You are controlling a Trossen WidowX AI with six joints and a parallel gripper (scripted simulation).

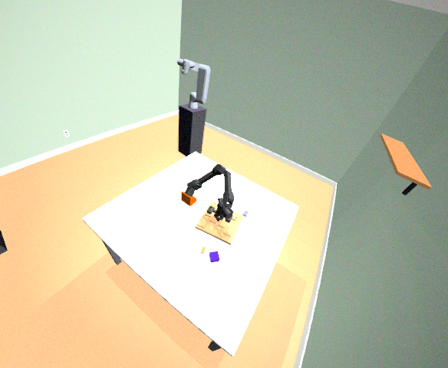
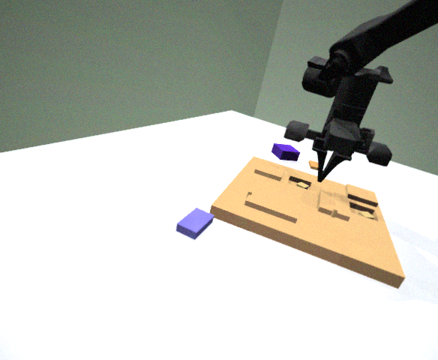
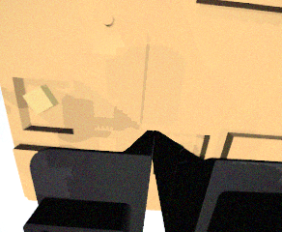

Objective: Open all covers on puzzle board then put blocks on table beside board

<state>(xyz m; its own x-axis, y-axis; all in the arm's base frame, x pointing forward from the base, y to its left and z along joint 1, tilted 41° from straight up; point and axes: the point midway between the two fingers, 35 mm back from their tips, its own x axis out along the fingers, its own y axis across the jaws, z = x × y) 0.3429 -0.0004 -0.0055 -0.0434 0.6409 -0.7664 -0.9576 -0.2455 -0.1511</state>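
My gripper is shut and empty, its tips above the wooden puzzle board. One open well holds a small yellow block, with a raised cover beside it. Another open well holds a yellow block, hidden behind the fingers in the wrist view; a cover lies beside it. A middle cover sits by a small peg. A long raised piece lies on the near left part; whether it covers a well I cannot tell.
A lavender block lies on the table near a board corner. A dark purple block and a small orange piece lie beyond the opposite edge. An orange wedge stands at the arm's base.
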